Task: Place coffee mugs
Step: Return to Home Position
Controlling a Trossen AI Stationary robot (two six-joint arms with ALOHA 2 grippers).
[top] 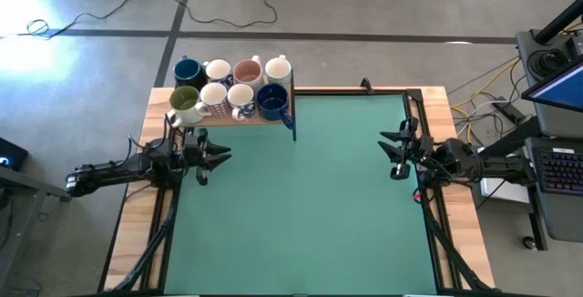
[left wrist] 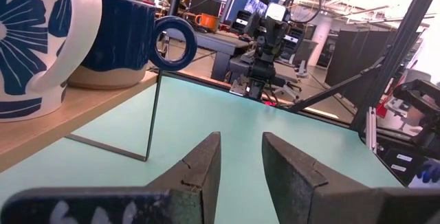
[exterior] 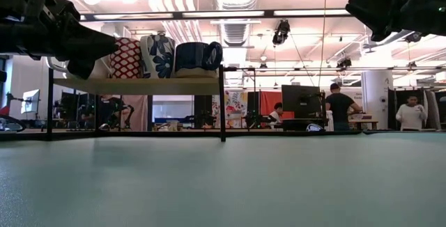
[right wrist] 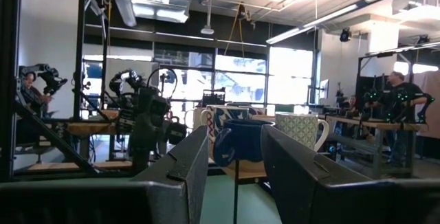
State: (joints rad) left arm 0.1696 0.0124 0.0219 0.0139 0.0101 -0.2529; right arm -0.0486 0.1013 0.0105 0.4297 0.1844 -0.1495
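Eight coffee mugs (top: 231, 87) stand in two rows on a raised wooden shelf (top: 273, 120) at the table's far left corner: two dark blue, one pink inside, one olive-green inside, the others white or patterned. In the low view the mugs (exterior: 157, 56) sit on the shelf top above the mat. My left gripper (top: 217, 157) hovers open near the table's left edge, just in front of the shelf; its wrist view shows a blue-flowered mug (left wrist: 31, 42) and a dark blue mug (left wrist: 127, 35). My right gripper (top: 393, 151) hangs open by the right edge, touching nothing.
The green mat (top: 301, 197) covers the table between the arms. The shelf stands on thin dark legs (exterior: 222, 105). Desks, monitors and cables lie beyond the right edge (top: 556, 106). People stand in the room behind the table (exterior: 340, 107).
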